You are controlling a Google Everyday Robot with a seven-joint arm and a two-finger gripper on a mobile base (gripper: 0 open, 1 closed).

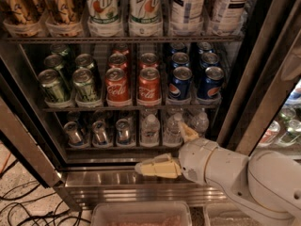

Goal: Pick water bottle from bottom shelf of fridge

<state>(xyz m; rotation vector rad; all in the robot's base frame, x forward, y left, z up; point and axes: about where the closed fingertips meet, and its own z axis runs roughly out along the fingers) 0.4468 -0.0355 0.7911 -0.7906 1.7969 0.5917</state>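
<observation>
In the camera view, the fridge (33,149) is shown with its racks full of drinks. The bottom shelf (113,148) is stocked with silver cans (99,132) on the left and clear bottles on the right. The water bottle (172,130) is stood upright on that shelf, between two bottles like it. The gripper (161,147) is held low in front of the shelf, above the steel sill (108,179). Its fingers are spread apart and nothing is clamped: one finger (157,166) is stretched leftward over the sill, and the other is raised just beside the water bottle's right side.
</observation>
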